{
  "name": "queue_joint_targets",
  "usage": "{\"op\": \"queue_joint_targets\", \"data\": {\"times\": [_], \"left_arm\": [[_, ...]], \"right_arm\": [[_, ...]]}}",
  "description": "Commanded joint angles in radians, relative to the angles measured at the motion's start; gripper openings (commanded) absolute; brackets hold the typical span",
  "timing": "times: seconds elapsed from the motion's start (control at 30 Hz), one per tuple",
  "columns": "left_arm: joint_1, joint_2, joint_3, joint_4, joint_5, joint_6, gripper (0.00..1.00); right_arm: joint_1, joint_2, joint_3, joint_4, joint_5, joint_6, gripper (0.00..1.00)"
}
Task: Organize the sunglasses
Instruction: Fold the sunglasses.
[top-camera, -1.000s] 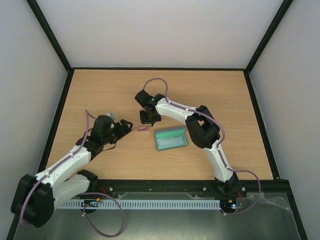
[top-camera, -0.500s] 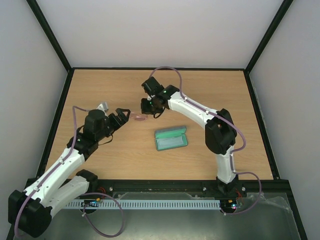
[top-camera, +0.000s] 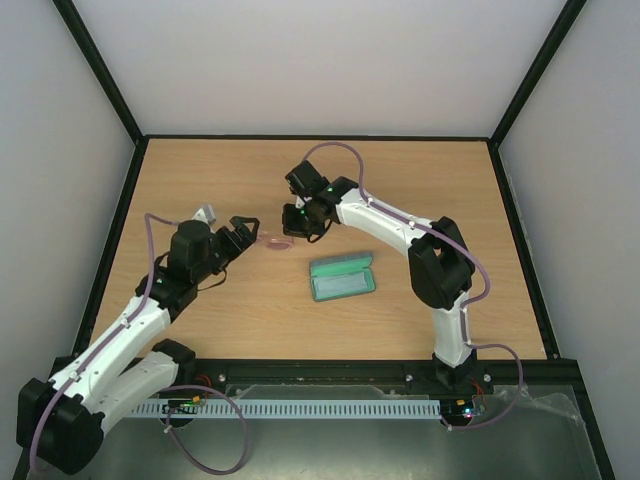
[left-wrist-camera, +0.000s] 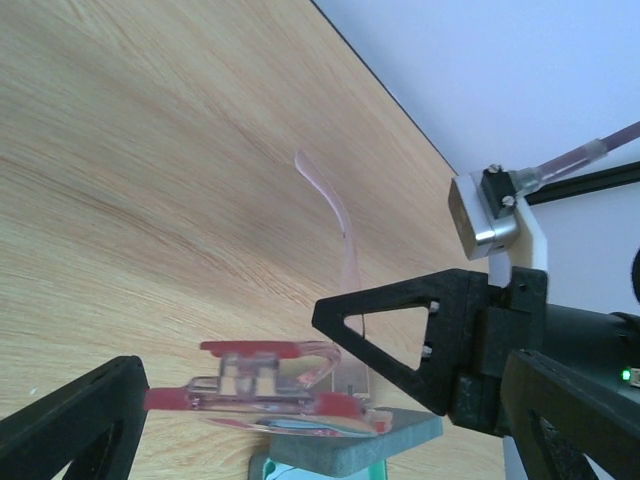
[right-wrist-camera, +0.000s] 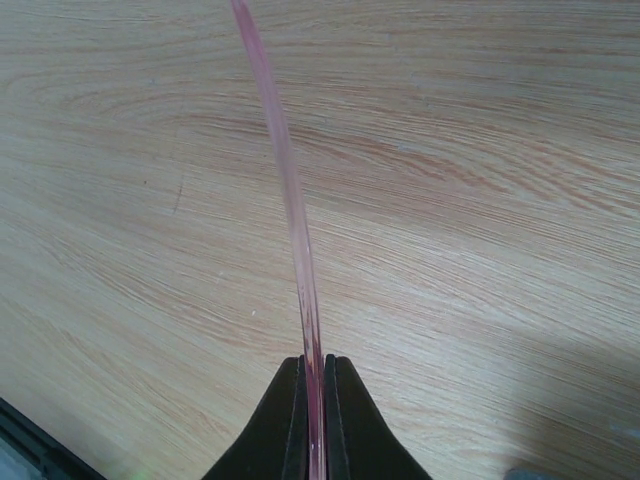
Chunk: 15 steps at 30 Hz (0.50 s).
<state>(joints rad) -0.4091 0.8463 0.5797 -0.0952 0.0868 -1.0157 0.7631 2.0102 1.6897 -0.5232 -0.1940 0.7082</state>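
The pink-red sunglasses (top-camera: 271, 240) hang just above the table between my two grippers. In the left wrist view the folded frame (left-wrist-camera: 268, 392) lies level between my left fingers, with one temple arm (left-wrist-camera: 335, 215) swung out and rising away. My left gripper (top-camera: 245, 231) is open, its fingers (left-wrist-camera: 425, 335) on either side of the frame; I cannot tell whether they touch it. My right gripper (top-camera: 296, 223) is shut on the thin pink temple arm (right-wrist-camera: 296, 200), pinched between its fingertips (right-wrist-camera: 315, 368).
The grey-blue case (top-camera: 342, 277) lies open with its green lining up, right of the glasses and near the right arm; its edge shows behind the glasses in the left wrist view (left-wrist-camera: 345, 436). Black frame rails border the wooden table (top-camera: 200, 180).
The sunglasses still hang between my two grippers. My right gripper moved back with the temple arm. My left arm is now holding still.
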Motion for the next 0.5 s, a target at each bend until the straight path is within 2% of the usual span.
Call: {"op": "queue_joint_targets", "data": {"times": [0.0, 0.2, 0.4, 0.47], "left_arm": [[-0.003, 0.005, -0.021, 0.042, -0.009, -0.015, 0.99], [-0.019, 0.011, -0.026, 0.046, -0.027, -0.02, 0.94], [-0.035, 0.033, -0.03, 0.061, -0.04, -0.023, 0.68], [-0.04, 0.043, -0.029, 0.066, -0.043, -0.025, 0.65]], "right_arm": [[-0.005, -0.046, -0.02, 0.017, -0.029, 0.025, 0.01], [-0.005, -0.038, -0.008, 0.03, -0.044, 0.038, 0.01], [-0.005, -0.036, -0.004, 0.032, -0.047, 0.043, 0.01], [-0.005, -0.038, -0.004, 0.031, -0.047, 0.043, 0.01]]}}
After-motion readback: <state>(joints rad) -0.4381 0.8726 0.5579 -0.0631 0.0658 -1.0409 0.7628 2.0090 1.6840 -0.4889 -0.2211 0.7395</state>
